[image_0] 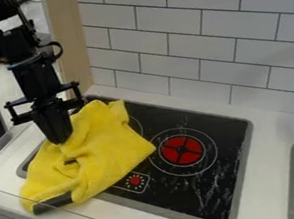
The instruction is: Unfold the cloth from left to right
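Dark band (52, 202): on the cloth's near end, by the counter's (1, 172) front edge.
Yellow cloth (111, 153): rumpled, heaped over the cooktop's (220, 185) left side; unfolding looks barely begun to me.
Gripper (60, 141): down at the cloth's left part; I can't tell whether it's spread or pinching.
Red burner (182, 150): I'd draw the top layer rightward, towards here, once gripped.

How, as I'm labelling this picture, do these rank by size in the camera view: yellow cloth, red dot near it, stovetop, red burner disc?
1. Stovetop, even partly covered
2. Yellow cloth
3. Red burner disc
4. Red dot
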